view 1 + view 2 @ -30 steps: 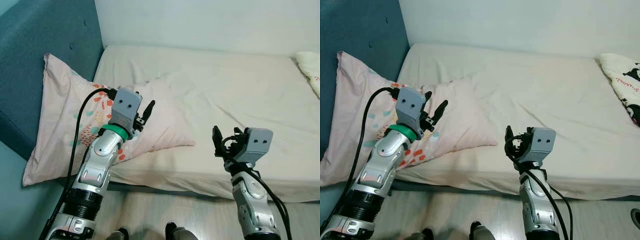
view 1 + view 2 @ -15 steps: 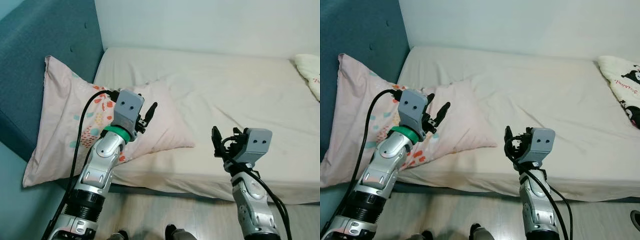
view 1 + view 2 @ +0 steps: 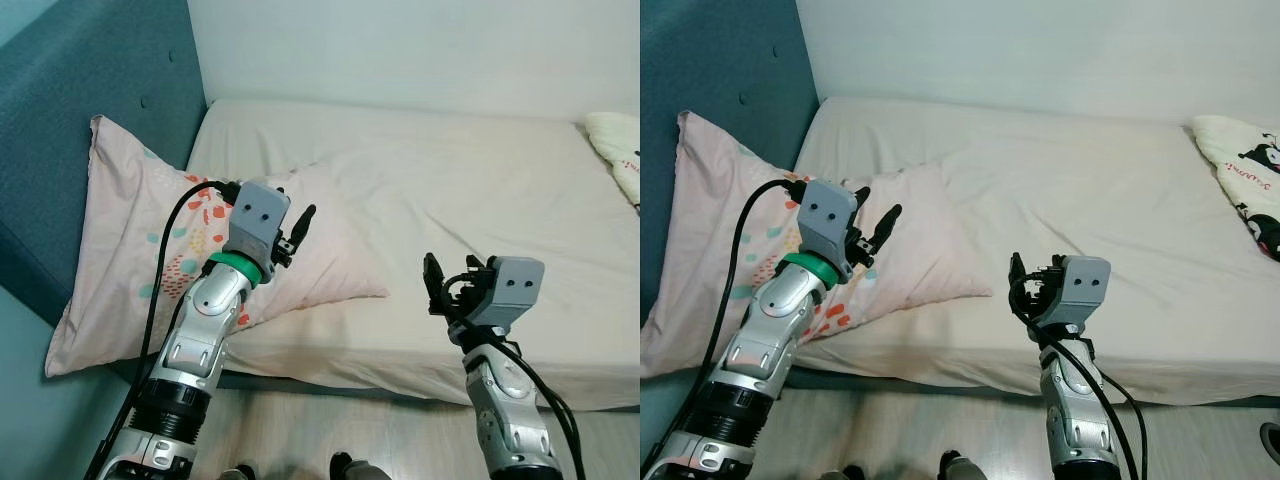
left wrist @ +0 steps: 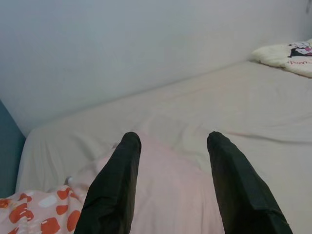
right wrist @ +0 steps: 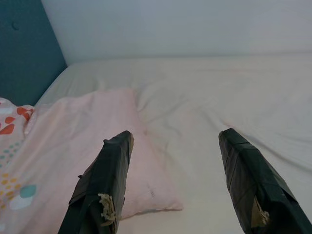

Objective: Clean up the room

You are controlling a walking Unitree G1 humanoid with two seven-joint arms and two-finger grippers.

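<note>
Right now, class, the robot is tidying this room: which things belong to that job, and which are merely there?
Belongs to the job:
pink pillow, lying askew at the bed's head
left gripper, open above it
right gripper, open

Merely there:
bed
white printed cushion
blue headboard

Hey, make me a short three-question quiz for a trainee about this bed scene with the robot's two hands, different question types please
1. True or false: the left hand is clamped on the pink pillow.
2. Multiple choice: what does the pink pillow lean against? A) the white wall B) the blue headboard C) the floor
3. Fill in: a second, white printed pillow lies at the far ______ end of the bed, by the robot's own sides.

Key
1. False: its fingers are apart above the pillow, holding nothing.
2. B
3. right. The right hand is open too, near the mattress's front edge.
</note>
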